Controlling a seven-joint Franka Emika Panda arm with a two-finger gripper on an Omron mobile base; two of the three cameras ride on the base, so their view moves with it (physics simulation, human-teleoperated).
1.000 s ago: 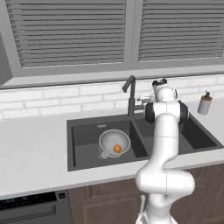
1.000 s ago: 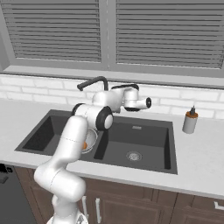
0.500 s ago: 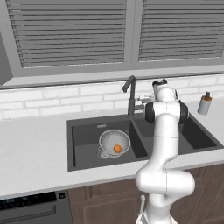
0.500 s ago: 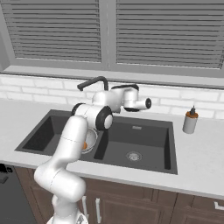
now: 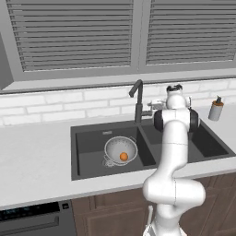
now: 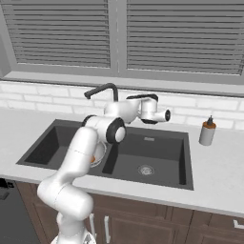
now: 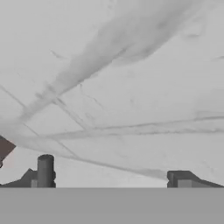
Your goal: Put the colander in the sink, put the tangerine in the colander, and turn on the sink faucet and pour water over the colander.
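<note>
The colander stands in the left basin of the dark sink, and the tangerine lies inside it. In the right base view my arm covers most of the colander. The dark sink faucet rises behind the divider, its spout angled to the left; no water shows. My gripper hovers just right of the faucet, over the back of the right basin, well above the colander. In the hand view its fingertips stand far apart over pale veined counter: my gripper is open and holds nothing.
A small soap bottle stands on the counter right of the sink, also the soap bottle. A white brick wall and a window with blinds run behind the faucet. The right basin holds just its steel drain.
</note>
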